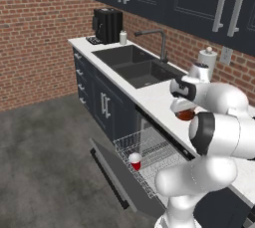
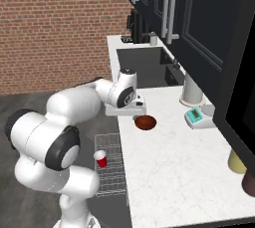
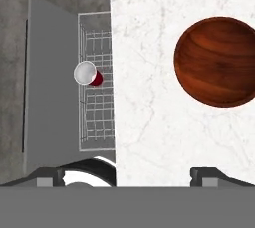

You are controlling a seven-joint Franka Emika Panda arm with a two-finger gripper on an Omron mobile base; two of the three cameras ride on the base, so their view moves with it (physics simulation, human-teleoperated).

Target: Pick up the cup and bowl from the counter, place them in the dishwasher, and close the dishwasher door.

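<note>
While the cup (image 1: 135, 161) already stands upright in the silver wire rack (image 1: 149, 155) of the dishwasher (image 1: 144, 165), the bowl (image 2: 145, 122) lies on the worktop (image 2: 169, 172), near its front edge and not yet grasped. One of the two placements thus appears complete; the bowl's pick-up and transfer and the closing of the dishwasher door (image 1: 112, 170) remain. That door hangs lowered toward the floor (image 1: 45, 147), with the rack drawn out over it.

The end effector (image 3: 128, 174) hovers above the worktop just beside the bowl, its jaws spread wide and holding nothing; in the hand view the bowl lies off to the upper right, not between the finger tips, so the grasp is judged not yet begun.

Outward along the pale, grey-veined worktop, a teal-and-white kitchen scale (image 2: 198, 117) sits near the bowl on the wall side, with a tall grey paper-towel roll (image 2: 191, 91) behind it. A yellow jar (image 2: 238, 162) stands further off toward the near end. A dark sink (image 1: 132, 65) with a faucet (image 1: 155, 40) is set into the worktop beyond the dishwasher, and a black coffee machine (image 1: 108, 25) occupies the far corner.

Dark cabinets (image 1: 97, 95) with bar handles run below and above the worktop, a red brick wall (image 1: 40, 33) backs the room, and the floor is mottled grey.
</note>
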